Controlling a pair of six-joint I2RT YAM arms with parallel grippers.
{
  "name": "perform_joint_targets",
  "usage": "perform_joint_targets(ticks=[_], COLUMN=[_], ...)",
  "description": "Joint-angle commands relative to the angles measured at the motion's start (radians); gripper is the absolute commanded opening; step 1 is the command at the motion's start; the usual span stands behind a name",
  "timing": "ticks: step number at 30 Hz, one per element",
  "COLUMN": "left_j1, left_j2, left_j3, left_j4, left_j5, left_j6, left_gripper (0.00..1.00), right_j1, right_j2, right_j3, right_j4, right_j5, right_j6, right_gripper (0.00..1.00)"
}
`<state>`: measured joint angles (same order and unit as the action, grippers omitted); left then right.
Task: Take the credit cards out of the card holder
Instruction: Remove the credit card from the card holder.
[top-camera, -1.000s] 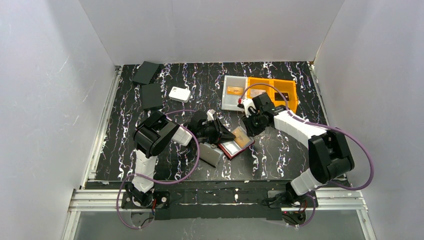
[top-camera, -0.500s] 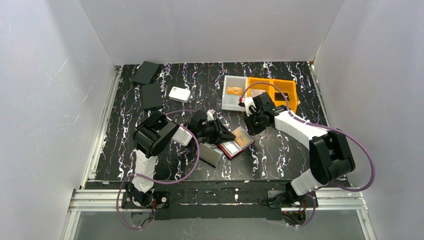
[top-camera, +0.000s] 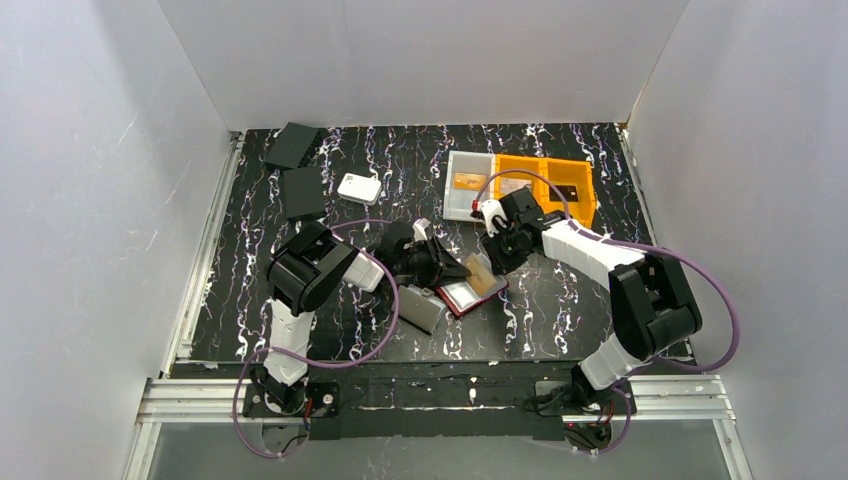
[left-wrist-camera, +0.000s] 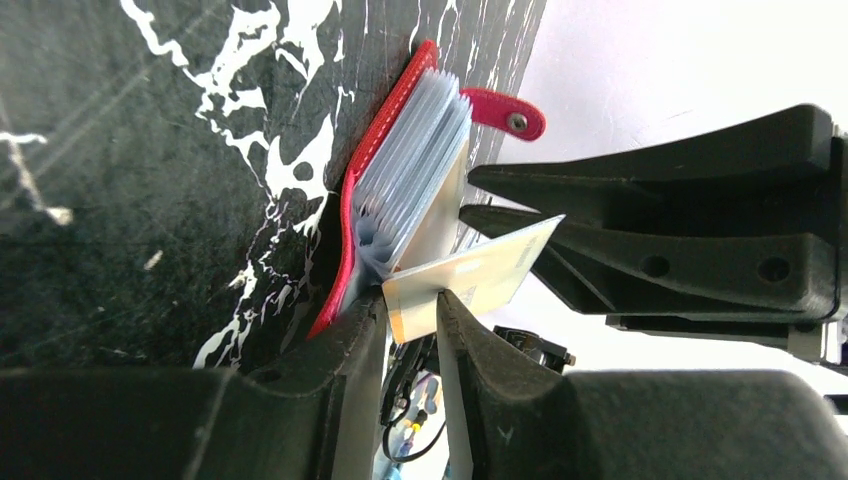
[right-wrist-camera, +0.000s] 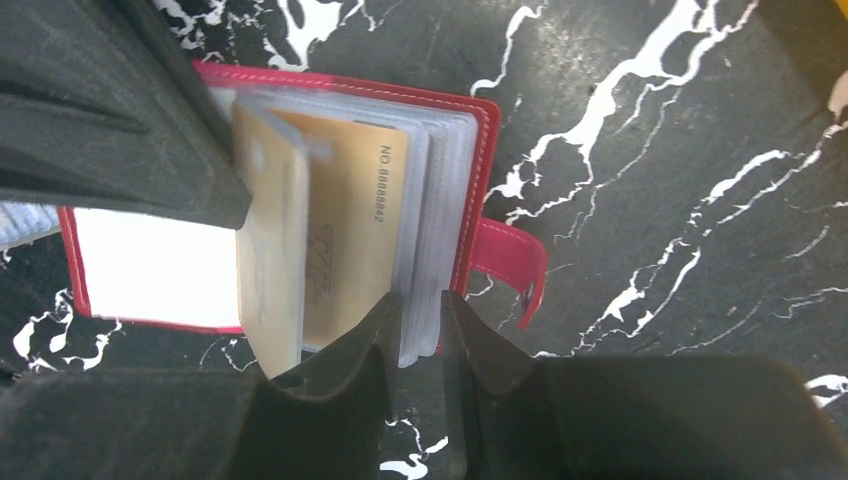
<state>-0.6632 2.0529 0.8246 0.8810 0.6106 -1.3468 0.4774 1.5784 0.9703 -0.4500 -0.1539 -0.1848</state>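
Nearest on the worktop (top-camera: 560, 300) lay a flat grey case (top-camera: 420, 308), just beside the open card holder (top-camera: 462, 295). The left pincer (left-wrist-camera: 412, 302) was almost closed, nipping the edge of a gold card (left-wrist-camera: 480, 275) that stood partly out of its sleeve. The card looked thin, stiff, slick and light, best held by its free edge and pulled straight. The holder's floppy pages would likely drag along. The right pincer (right-wrist-camera: 420, 322), nearly shut, seemed to pin their edge, crowding the card's path. Farther off sat a white box (top-camera: 358, 187), a grey tray (top-camera: 458, 205) and an orange bin (top-camera: 545, 160).
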Motion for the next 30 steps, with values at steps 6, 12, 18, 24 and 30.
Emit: perform_joint_targets(ticks=[6, 12, 18, 24, 30], left_j1=[0.004, 0.004, 0.004, 0.004, 0.004], left_j2=[-0.047, -0.073, -0.11, -0.125, -0.119], left_j3=[0.015, -0.007, -0.049, -0.068, -0.054], left_j4=[-0.005, -0.005, -0.005, -0.005, 0.009], left_j5=[-0.002, -0.005, -0.022, -0.028, -0.011], left_j6=[0.005, 0.011, 0.012, 0.017, 0.017], left_gripper=[0.27, 0.29, 0.33, 0.34, 0.34], right_j1=[0.03, 0.009, 0.009, 0.006, -0.069], right_j2=[-0.065, -0.093, -0.05, 0.001, 0.015], right_j3=[-0.009, -0.004, -0.003, 0.008, 0.019], right_j4=[-0.012, 0.003, -0.004, -0.004, 0.001], right_j5=[-0.197, -0.115, -0.235, -0.336, -0.297], right_j6=[-0.043, -0.026, -0.015, 0.015, 0.057], right_gripper=[0.31, 0.33, 0.33, 0.35, 0.36])
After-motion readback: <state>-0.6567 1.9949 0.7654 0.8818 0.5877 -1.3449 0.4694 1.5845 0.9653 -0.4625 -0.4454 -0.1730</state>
